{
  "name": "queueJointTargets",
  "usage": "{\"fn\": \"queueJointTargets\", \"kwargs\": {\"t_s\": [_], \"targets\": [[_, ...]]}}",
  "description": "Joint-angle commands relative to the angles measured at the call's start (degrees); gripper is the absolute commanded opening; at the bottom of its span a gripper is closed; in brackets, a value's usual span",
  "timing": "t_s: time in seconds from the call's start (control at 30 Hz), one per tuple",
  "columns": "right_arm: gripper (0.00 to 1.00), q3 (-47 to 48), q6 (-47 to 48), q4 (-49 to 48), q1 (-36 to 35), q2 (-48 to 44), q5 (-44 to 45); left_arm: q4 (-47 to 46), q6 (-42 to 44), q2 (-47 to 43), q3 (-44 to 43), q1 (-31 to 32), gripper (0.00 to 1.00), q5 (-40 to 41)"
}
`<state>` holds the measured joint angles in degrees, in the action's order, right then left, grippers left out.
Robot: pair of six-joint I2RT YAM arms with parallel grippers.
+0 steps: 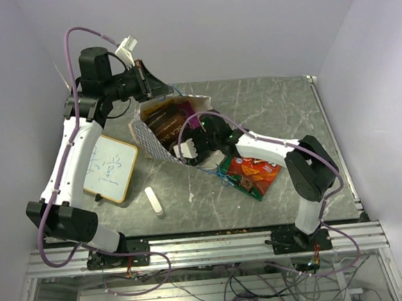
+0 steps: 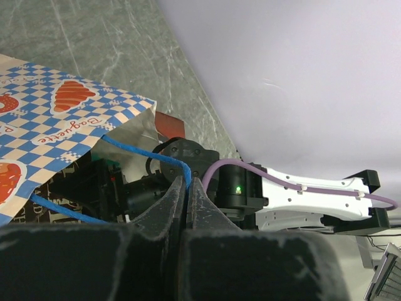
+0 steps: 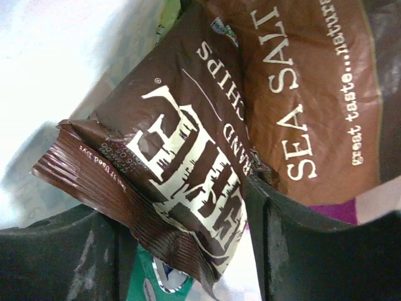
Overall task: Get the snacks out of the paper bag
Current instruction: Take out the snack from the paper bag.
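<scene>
I read "Baguette" on the paper bag (image 2: 69, 119). The lighter brown packet (image 3: 313, 94) says "SEA SALT" and "great taste...natur"; the darker brown packet (image 3: 169, 169) shows "CHIPS" and "HAND". I can't read the whiteboard (image 1: 112, 168) scribbles.

Boxed-in bench, stone-look table, plain pale walls.
Table (image 1: 281, 109) had a dark grey-green top with pale marble-like veins. White walls (image 1: 212, 24) stood along its left, far and right edges and met at the two far corners. A thin metal strip (image 1: 336, 147) ran down the right edge. A ribbed aluminium rail (image 1: 216, 250) closed off the near edge, with loose wiring (image 1: 253, 286) below it. Light was soft and even, with a faint violet cast on the walls, and shadows were weak.
</scene>
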<state>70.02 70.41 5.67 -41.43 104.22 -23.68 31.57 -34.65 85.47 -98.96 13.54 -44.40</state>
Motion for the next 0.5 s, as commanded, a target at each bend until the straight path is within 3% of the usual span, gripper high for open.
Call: {"fn": "queueJointTargets", "kwargs": {"t_s": [0.0, 0.1, 0.2, 0.47], "targets": [[0.59, 0.4, 0.1, -1.2, -0.3, 1.5, -1.4, 0.3, 0.8, 0.1, -2.3, 0.4, 0.07, -1.0], [0.46, 0.7, -1.4, -1.6, -0.3, 1.2, -1.7, 0.3, 0.7, 0.1, -2.2, 0.5, 0.07, -0.5], [0.17, 0.0, -3.9, -3.1, -0.2, -0.6, -1.5, -0.3, 0.5, 0.0, -2.2, 0.5, 0.07, 0.1], [0.00, 1.1, -6.4, 1.6, 0.3, -7.0, -0.9, -2.8, -0.8, -0.5, -1.1, 0.4, 0.07, 1.1]]}}
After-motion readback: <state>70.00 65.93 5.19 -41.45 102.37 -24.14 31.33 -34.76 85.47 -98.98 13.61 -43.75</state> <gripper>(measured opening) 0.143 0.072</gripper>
